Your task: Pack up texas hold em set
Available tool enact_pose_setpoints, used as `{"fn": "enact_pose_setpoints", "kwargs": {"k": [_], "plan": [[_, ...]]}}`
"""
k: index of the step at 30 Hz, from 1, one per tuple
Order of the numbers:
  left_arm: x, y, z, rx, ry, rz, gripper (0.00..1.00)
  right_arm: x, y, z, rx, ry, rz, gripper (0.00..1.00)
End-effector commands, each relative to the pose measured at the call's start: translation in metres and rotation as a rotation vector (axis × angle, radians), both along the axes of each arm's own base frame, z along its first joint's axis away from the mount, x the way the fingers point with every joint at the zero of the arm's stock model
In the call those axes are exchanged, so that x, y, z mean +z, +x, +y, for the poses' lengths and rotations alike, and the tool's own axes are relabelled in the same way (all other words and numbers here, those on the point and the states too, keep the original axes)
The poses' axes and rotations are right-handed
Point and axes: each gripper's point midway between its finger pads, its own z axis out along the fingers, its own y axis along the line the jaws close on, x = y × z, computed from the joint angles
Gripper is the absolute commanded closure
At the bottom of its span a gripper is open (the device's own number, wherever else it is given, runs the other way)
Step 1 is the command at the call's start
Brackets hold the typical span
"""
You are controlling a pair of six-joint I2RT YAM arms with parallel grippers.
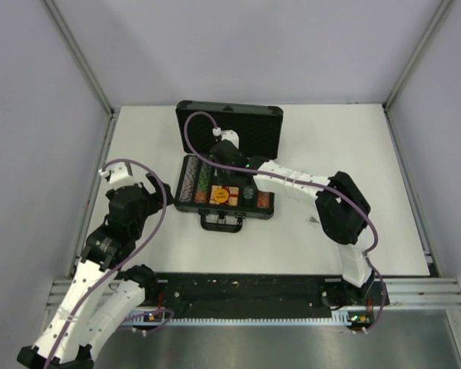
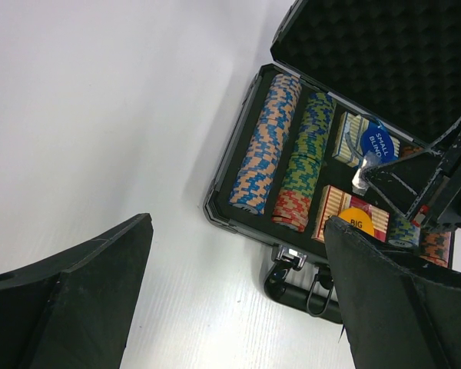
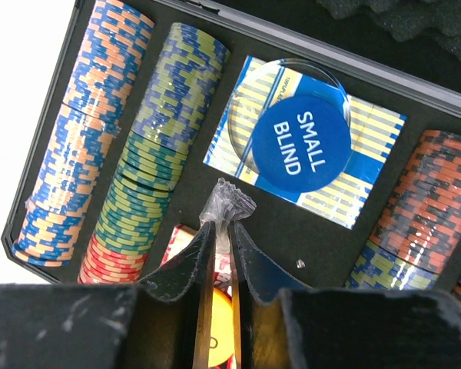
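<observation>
Left of the middle of the bench [image 1: 353, 154], toward the back, we see the black case [image 1: 190, 207] lying open. Its lid [image 1: 253, 127] is thrown back on the far side and its handle [image 1: 221, 223] is turned toward the arms. The lid is lined with dimpled dark foam [image 2: 384, 61].

In the tray, two rows of chips [image 3: 88, 115] fill the left end. One is orange and blue; the next runs blue and yellow, then green, then red. Just beside them lies the blue card box [image 3: 369, 181], and flat on top of it rests the round SMALL BLIND button [image 3: 301, 142], blue with a clear rim. Nearer the handle sits the red card box [image 2: 334, 206], carrying a yellow BIG button [image 2: 359, 221]. To the right of the boxes are stacked further chips [image 3: 426, 192], orange and dark.

Our right claw [image 3: 229, 219] hangs over the tray, above the strip between the two card boxes. Its fingers are drawn almost together, with only a slit between them. Nipped in that slit is a thin, crinkled, translucent scrap [image 3: 229, 201] that pokes out past the tips. What the scrap is we cannot tell.

Our left claw [image 2: 234, 223] is spread wide and holds nothing. It hovers over bare bench to the left of the case, well apart from it, with its camera looking across at the chips.
</observation>
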Motion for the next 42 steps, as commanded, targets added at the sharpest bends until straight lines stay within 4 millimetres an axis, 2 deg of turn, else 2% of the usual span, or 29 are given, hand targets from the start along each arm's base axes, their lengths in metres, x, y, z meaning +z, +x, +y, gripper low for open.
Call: {"fn": "enact_pose_setpoints", "kwargs": {"k": [1, 5, 8, 12, 15, 19, 23, 28, 31, 34, 36, 39, 42], "plan": [[0.015, 0.004, 0.001, 0.013, -0.012, -0.043, 0.01, 0.015, 0.019, 0.011, -0.007, 0.027, -0.056, 0.85], [0.014, 0.004, 0.001, 0.010, -0.012, -0.042, 0.02, 0.011, 0.022, 0.014, -0.005, 0.017, -0.060, 0.79], [0.015, 0.005, 0.000, 0.008, -0.011, -0.042, 0.02, 0.017, 0.022, 0.013, -0.009, 0.018, -0.061, 0.72], [0.015, 0.005, -0.001, 0.003, -0.012, -0.043, 0.01, 0.033, 0.021, 0.006, -0.027, 0.027, -0.078, 0.67], [0.017, 0.005, -0.001, 0.000, -0.012, -0.048, 0.02, 0.056, 0.018, 0.000, -0.033, 0.051, -0.103, 0.65], [0.019, 0.007, -0.003, -0.009, -0.017, -0.054, 0.02, 0.080, 0.012, -0.025, -0.068, 0.054, -0.120, 0.64], [0.019, 0.009, -0.007, -0.023, -0.024, -0.054, 0.02, 0.083, -0.001, -0.071, -0.139, 0.035, -0.098, 0.63], [0.018, 0.013, -0.013, -0.042, -0.031, -0.051, 0.02, 0.059, -0.023, -0.149, -0.302, -0.032, -0.041, 0.60], [0.016, 0.015, -0.017, -0.057, -0.041, -0.050, 0.02, 0.028, -0.041, -0.203, -0.437, -0.105, 0.010, 0.57], [0.017, 0.018, -0.020, -0.066, -0.050, -0.050, 0.02, -0.005, -0.068, -0.248, -0.551, -0.172, 0.083, 0.54], [0.017, 0.019, -0.022, -0.075, -0.051, -0.050, 0.02, -0.021, -0.084, -0.267, -0.584, -0.194, 0.107, 0.46], [0.017, 0.020, -0.023, -0.080, -0.050, -0.051, 0.02, -0.034, -0.101, -0.285, -0.614, -0.200, 0.137, 0.32], [0.017, 0.021, -0.025, -0.090, -0.054, -0.051, 0.02, -0.047, -0.111, -0.299, -0.641, -0.213, 0.179, 0.27]]}}
